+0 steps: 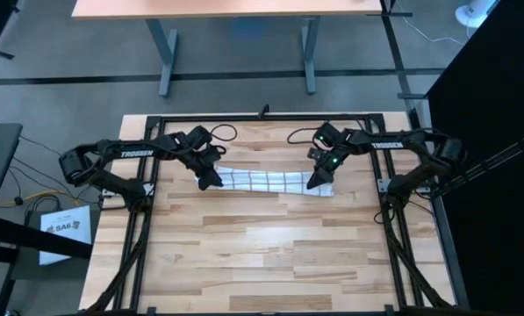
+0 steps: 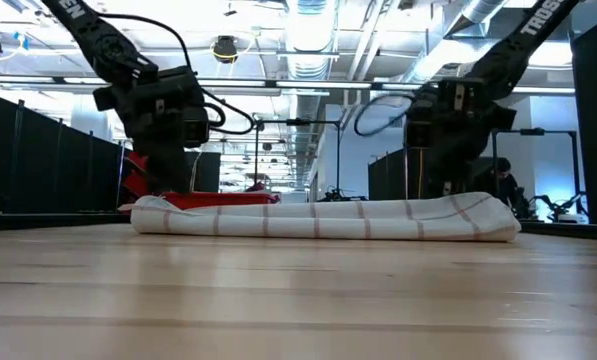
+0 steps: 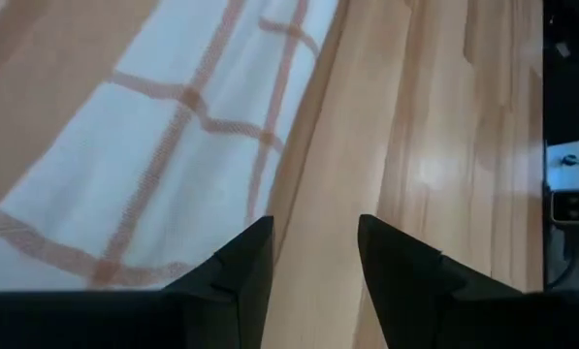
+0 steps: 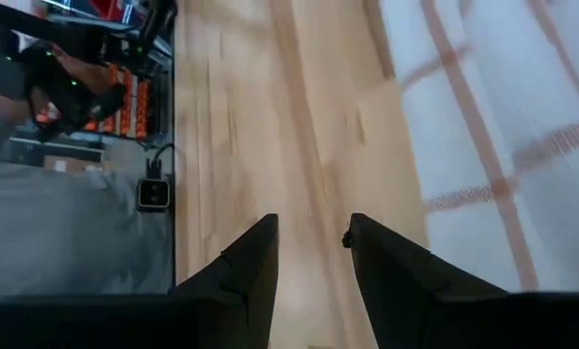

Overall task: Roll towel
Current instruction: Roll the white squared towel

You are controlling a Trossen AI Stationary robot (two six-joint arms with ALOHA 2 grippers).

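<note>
Grey floor [image 1: 235, 61] up top, another wooden desk [image 1: 226, 7] on metal legs; ceiling lights [image 2: 303, 20] glowing (black partitions [image 2: 38, 150] around).

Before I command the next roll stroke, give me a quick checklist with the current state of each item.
1. Towel lies as a long, narrow band across the table: ok.
2. Left hand at the towel's left end: ok.
3. Right hand at the towel's right end: ok.
4. Both hands open, nothing between the fingers: ok.
5. Towel evenly rolled along its length: cannot tell.
6. Bare table in front of the towel: ok.
</note>
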